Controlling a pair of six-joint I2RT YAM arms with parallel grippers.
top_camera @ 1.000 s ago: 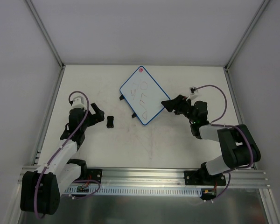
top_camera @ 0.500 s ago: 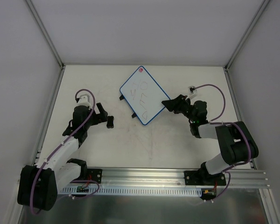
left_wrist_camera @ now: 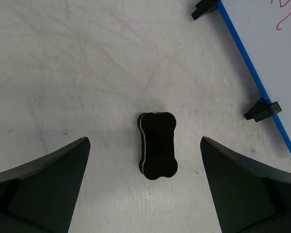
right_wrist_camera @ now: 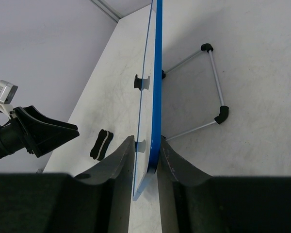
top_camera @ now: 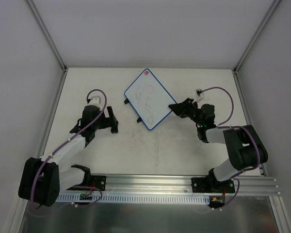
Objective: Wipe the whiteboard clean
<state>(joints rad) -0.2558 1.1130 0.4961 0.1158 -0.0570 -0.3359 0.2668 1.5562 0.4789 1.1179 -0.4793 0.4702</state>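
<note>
White tabletop [top_camera: 184, 155], right gripper [right_wrist_camera: 146, 143] clamped on whiteboard [top_camera: 148, 99] edge, left gripper [left_wrist_camera: 144, 141] spread wide over black eraser [left_wrist_camera: 158, 145].

light: bright, even | shadows: faint, soft | focus: sharp in 3 views

You see the whiteboard [top_camera: 148, 99] lying at a slant, red marks on its face and a pink dot [top_camera: 146, 73] at its far corner. The right gripper [top_camera: 173, 108] meets the whiteboard's right edge. The left gripper [top_camera: 113, 122] sits to the whiteboard's left, apart from it.
</note>
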